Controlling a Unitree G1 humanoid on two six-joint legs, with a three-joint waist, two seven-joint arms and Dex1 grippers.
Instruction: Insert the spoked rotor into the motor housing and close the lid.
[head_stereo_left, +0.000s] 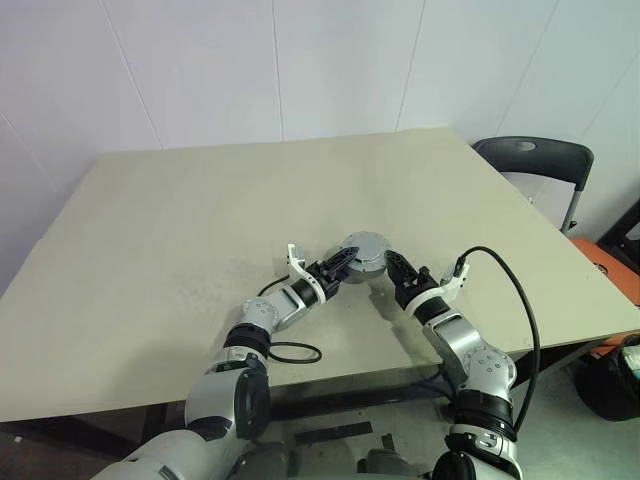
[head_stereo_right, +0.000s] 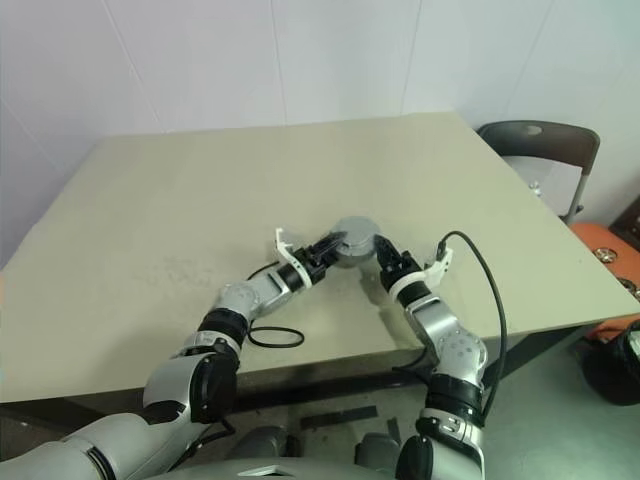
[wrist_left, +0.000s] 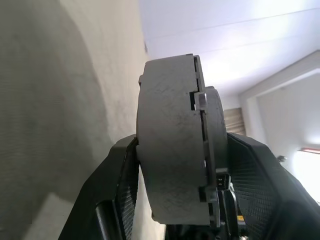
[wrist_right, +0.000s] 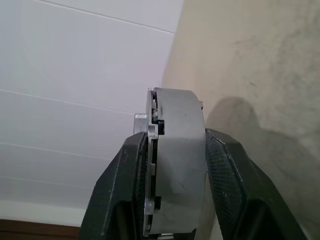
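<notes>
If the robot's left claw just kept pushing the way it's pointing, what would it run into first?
The left gripper is already closed on the motor housing with its lid shut, so that comes first. Beyond it, the right gripper clamps the same housing from the other side, probably next in line.

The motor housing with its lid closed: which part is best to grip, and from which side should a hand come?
Grip the motor housing across its two flat faces, coming in level from the side toward its curved rim. It is a short cylinder, so the flat lid and base give the fingers parallel surfaces. The left hand and right hand both hold it this way.
</notes>
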